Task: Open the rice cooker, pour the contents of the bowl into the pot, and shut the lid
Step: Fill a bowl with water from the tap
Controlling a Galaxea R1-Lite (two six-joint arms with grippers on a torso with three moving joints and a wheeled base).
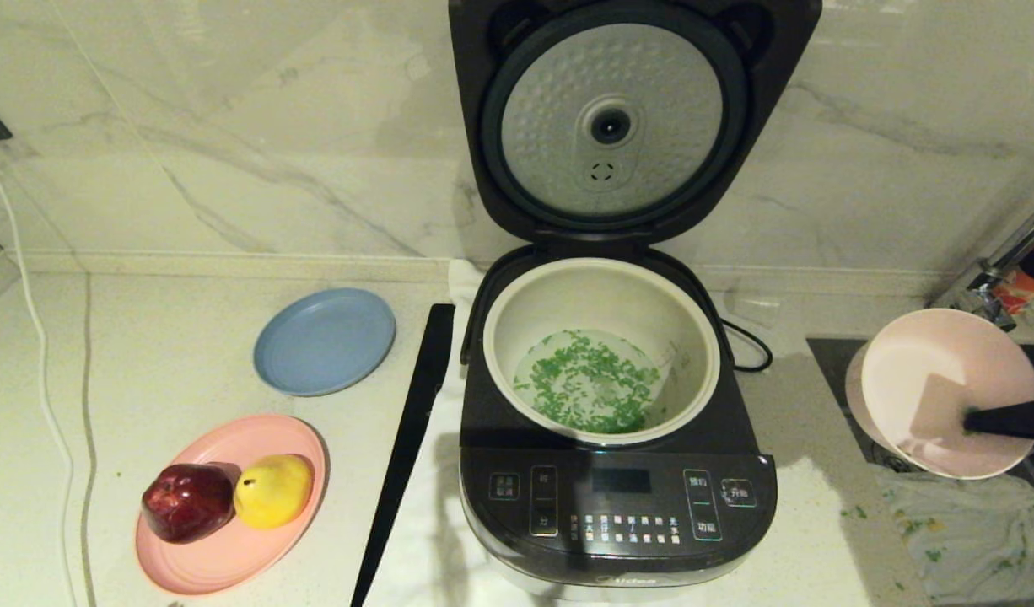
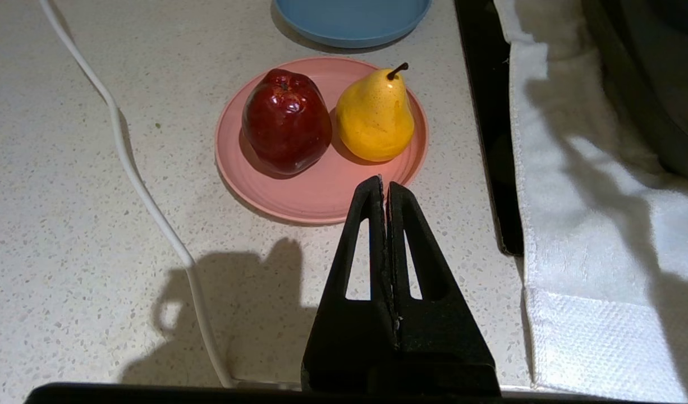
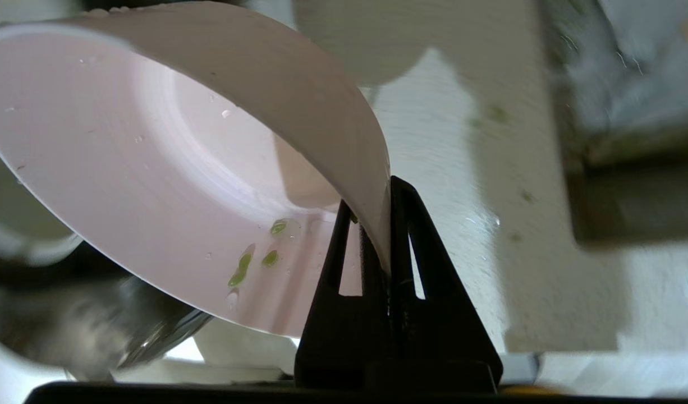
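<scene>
The dark rice cooker (image 1: pixel 618 506) stands in the middle of the counter with its lid (image 1: pixel 614 122) raised upright, dimpled silver underside facing me. Its cream pot (image 1: pixel 517 312) holds green bits in clear water (image 1: pixel 593 379). To the cooker's right, my right gripper (image 1: pixel 972 419) (image 3: pixel 380 196) is shut on the rim of the pale pink bowl (image 1: pixel 930 379) (image 3: pixel 142 168), which is tilted in the air. A few green bits (image 3: pixel 246 264) and drops cling inside the bowl. My left gripper (image 2: pixel 384 188) is shut and empty, hovering over the counter near the pink plate.
A pink plate (image 1: pixel 255 556) with a red apple (image 1: pixel 188 502) and a yellow pear (image 1: pixel 272 489) lies front left, a blue plate (image 1: pixel 325 340) behind it. A white cable (image 1: pixel 40 379) runs along the left. A whitish plastic bag (image 1: pixel 972 531) lies front right.
</scene>
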